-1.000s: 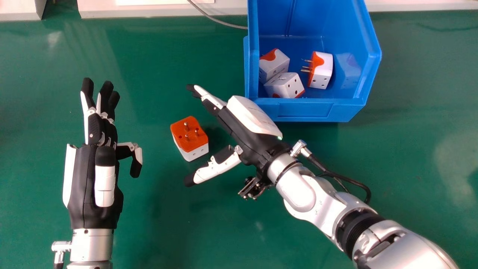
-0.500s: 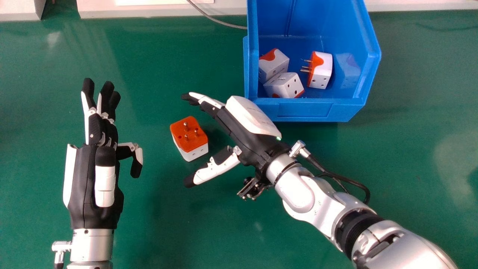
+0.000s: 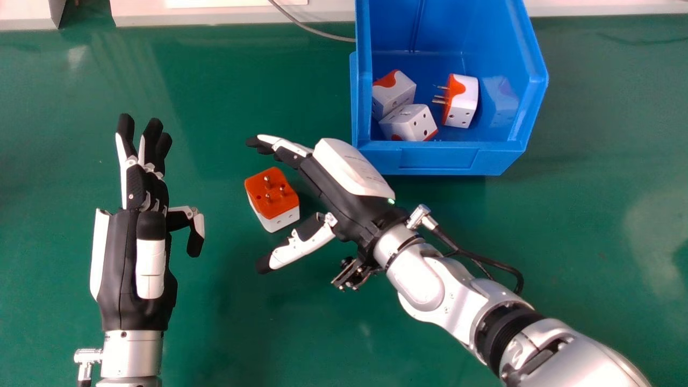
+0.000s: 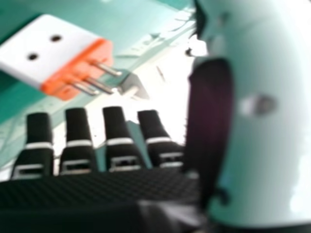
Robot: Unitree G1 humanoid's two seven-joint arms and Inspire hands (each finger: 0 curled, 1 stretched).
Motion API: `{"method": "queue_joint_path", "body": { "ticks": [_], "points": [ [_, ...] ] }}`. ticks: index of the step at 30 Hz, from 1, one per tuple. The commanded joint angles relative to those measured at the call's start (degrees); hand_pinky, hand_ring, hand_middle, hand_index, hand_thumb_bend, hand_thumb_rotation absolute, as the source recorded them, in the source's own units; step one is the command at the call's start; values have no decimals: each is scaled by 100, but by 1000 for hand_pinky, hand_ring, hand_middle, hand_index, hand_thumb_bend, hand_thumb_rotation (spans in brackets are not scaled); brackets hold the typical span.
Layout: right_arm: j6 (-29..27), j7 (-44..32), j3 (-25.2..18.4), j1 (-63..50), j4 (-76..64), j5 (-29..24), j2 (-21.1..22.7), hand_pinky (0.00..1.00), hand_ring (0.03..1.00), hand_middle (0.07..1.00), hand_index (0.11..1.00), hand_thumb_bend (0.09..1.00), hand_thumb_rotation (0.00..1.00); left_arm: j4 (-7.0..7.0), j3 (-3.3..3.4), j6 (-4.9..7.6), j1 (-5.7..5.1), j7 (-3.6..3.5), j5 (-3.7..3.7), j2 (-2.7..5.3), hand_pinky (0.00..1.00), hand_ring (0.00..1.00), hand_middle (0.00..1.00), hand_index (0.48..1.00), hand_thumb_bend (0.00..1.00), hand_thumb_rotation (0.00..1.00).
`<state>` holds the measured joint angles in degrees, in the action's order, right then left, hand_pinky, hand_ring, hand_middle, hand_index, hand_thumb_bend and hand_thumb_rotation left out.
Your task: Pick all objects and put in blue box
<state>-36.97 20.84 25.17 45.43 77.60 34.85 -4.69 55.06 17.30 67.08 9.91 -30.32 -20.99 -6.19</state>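
My right hand [image 3: 344, 196] is open in the head view, its fingers beyond an orange and white plug adapter [image 3: 273, 200] and its thumb on the near side, with a gap all round. That adapter stands on the green table, prongs up. In the right hand view, the adapter [image 4: 58, 56] lies past the fingertips of my right hand [image 4: 116, 128]. Three similar adapters, one of them with its prongs sideways [image 3: 463, 102], lie inside the blue box [image 3: 438, 158]. My left hand [image 3: 137, 247] rests open at the left, holding nothing.
The blue box stands at the back, right of the middle, its low front wall just behind my right hand. A thin grey cable [image 3: 317, 32] runs to the box's left side. White edging [image 3: 226, 15] borders the far side of the green table [image 3: 242, 328].
My right hand has shifted a little to the left, and its fingers have bent slightly towards the loose adapter. The adapter and my left hand have stayed in place.
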Motion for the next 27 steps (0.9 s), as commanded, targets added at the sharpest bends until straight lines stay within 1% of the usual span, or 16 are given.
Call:
{"method": "queue_joint_path", "body": {
  "ticks": [1,4,8,10,13,14,17,18,21,22,24,25,27],
  "points": [
    [-114,99,14,165,-71,10,-104,801,835,850,857,990,149,-54,19,141,-17,4,15,5,0,1000,1000,1000,1000,960],
    [-121,98,23,164,-66,6,-120,803,834,848,856,984,145,-63,21,146,-18,-4,-9,-1,0,1000,1000,1000,1000,961],
    [-112,182,48,172,-65,49,-125,785,816,828,835,962,115,-8,38,154,-7,-34,-36,-9,0,1000,1000,1000,1000,961],
    [-135,263,49,167,-70,75,-117,756,784,790,793,928,85,14,42,161,-7,-35,-33,-8,0,1000,1000,1000,1000,961],
    [-176,489,76,156,-81,144,-122,733,762,766,767,910,68,-7,40,148,-2,-36,-37,-9,0,1000,1000,1000,1000,961],
    [-197,555,82,153,-81,165,-128,699,729,736,736,885,54,-13,40,136,-1,-38,-42,-10,0,1000,1000,1000,1000,962],
    [-256,709,111,149,-75,214,-143,699,729,736,736,885,54,-17,42,133,0,-20,-25,-23,0,1000,1000,1000,1000,962],
    [-262,736,123,150,-70,220,-147,665,697,708,687,812,68,-21,42,133,-1,-21,-26,-26,0,1000,1000,1000,1000,962],
    [-243,829,197,157,-62,262,-156,665,697,708,687,812,68,-90,29,135,-34,-35,-38,-30,0,1000,1000,1000,1000,962],
    [-240,844,216,161,-61,270,-157,622,656,663,648,755,54,-94,30,134,-38,-35,-37,-34,0,1000,1000,1000,1000,962],
    [-227,820,234,179,-59,279,-148,622,656,663,648,755,54,-87,34,128,-35,-44,-43,-41,0,1000,1000,1000,1000,962],
    [-219,809,237,187,-57,287,-146,582,619,627,618,710,43,-90,33,128,-36,-46,-44,-40,0,1000,1000,1000,1000,962],
    [-209,773,232,204,-53,295,-132,582,619,627,618,710,43,-95,31,119,-33,-48,-42,-44,0,1000,1000,1000,1000,962]
  ]
}}
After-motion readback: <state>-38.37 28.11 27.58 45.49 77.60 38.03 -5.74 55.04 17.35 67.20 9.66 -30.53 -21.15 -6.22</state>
